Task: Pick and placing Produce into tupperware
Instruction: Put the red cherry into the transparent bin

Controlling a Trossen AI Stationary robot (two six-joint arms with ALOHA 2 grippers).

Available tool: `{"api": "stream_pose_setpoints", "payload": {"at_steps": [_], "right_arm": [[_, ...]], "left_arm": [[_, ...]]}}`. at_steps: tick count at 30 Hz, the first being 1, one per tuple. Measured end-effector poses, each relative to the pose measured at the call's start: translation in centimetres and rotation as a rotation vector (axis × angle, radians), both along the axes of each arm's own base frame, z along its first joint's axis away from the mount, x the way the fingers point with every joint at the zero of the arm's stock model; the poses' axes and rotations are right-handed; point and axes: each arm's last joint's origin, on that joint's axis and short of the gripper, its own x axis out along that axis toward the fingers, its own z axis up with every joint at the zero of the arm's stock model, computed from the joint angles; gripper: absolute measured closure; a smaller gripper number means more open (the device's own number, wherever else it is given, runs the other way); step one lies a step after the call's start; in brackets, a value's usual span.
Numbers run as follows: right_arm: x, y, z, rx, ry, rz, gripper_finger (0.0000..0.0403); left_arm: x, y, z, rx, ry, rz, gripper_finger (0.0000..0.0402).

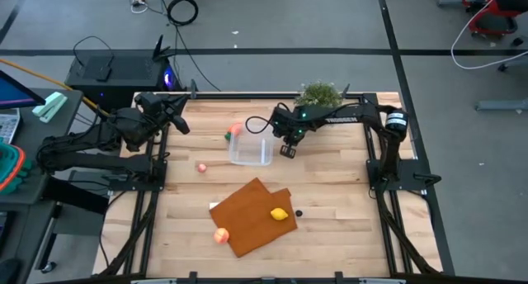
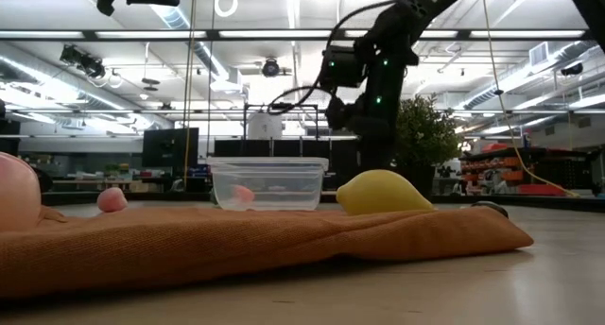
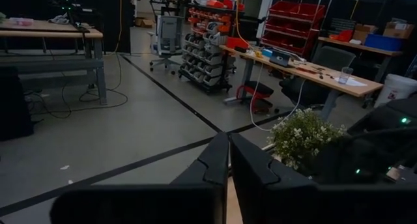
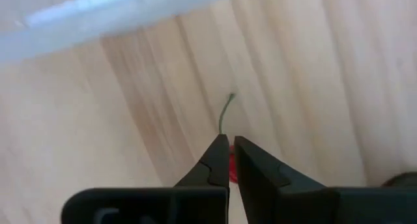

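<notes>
The clear tupperware [image 1: 250,151] stands on the wooden table, just beyond the orange-brown mat [image 1: 257,215]. My right gripper [image 1: 287,149] points down beside the container's right wall and is shut at a small red piece [image 4: 230,169] with a thin green stem [image 4: 225,113]. A yellow lemon [image 1: 280,214] lies on the mat and a peach-orange fruit [image 1: 220,235] sits at the mat's near-left edge. A pink piece [image 1: 201,167], a dark piece [image 1: 299,212], a green piece [image 1: 228,136] and a round orange-pink fruit [image 1: 237,129] lie on the table. My left gripper [image 1: 178,120] waits shut at the far left. My right gripper has its two fingertips closed at the small red piece [image 4: 230,170], pointing down. The green stem [image 4: 226,110] sticks out past the fingertips. I cannot tell whether the piece is clear of the wood.
A bushy potted plant [image 1: 319,94] stands at the table's far edge behind the right arm. In the low view the tupperware [image 2: 269,164] shows a pink shape through its wall. Bare wood lies right of the mat and container.
</notes>
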Motion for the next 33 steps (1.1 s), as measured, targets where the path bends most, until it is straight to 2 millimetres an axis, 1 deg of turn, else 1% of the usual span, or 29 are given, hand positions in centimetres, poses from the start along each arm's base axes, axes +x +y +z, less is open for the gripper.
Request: {"api": "stream_pose_setpoints", "payload": {"at_steps": [2,5,9,14,19,23,28,31,33], "right_arm": [[0.0,0.0,0.5,-0.004,-0.021,0.001,0.0403],[-0.2,-0.3,0.5,0.005,-0.017,0.006,0.0403],[-0.2,-0.6,0.2,-0.002,-0.008,0.082,0.0398],[-0.4,-0.5,-0.1,-0.01,0.012,0.171,0.0366],[-1.0,-0.3,-1.0,0.002,0.043,0.175,0.0324],[-1.7,0.0,-2.1,0.003,0.088,0.179,0.0301],[-2.1,0.4,-3.0,-0.071,0.146,0.202,0.0288],[-1.6,0.4,-2.7,-0.118,0.119,0.224,0.0285],[-1.6,0.5,-2.7,-0.115,0.118,0.222,0.0282]], "left_arm": [[0.0,0.0,0.0,0.0,0.0,0.0,0.038],[0.0,0.0,0.0,0.0,0.001,0.0,0.0376],[0.0,0.0,0.0,0.0,0.006,0.0,0.0372],[0.0,0.0,-0.1,0.0,0.008,0.0,0.0371],[0.0,0.0,-0.1,0.0,0.007,-0.001,0.0378],[0.0,0.0,-0.1,0.0,0.007,0.0,0.0376],[0.0,0.0,-0.1,0.0,0.007,0.0,0.0369],[0.0,0.0,-0.1,0.0,0.007,0.0,0.0368],[0.0,0.0,-0.1,0.0,0.007,0.0,0.037]]}}
